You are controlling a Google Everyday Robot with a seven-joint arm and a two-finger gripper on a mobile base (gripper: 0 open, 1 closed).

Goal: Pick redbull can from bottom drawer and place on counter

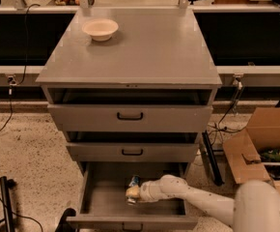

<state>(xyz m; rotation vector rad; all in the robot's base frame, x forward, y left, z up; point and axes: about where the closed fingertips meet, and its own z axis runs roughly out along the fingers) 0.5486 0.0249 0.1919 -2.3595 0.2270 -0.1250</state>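
Note:
The bottom drawer (106,199) is pulled open under two shallower grey drawers. The redbull can (133,181), silver and blue, lies inside it near the middle. My gripper (132,193) reaches into the drawer from the right on a white arm and sits right at the can, touching or nearly touching it. The arm hides part of the can. The counter (149,47) is the flat grey cabinet top, with a cream bowl (100,29) at its back left.
An open cardboard box (263,144) stands on the floor to the right. A long pale shelf with metal posts (130,4) runs behind the cabinet. Cables lie on the speckled floor at the left.

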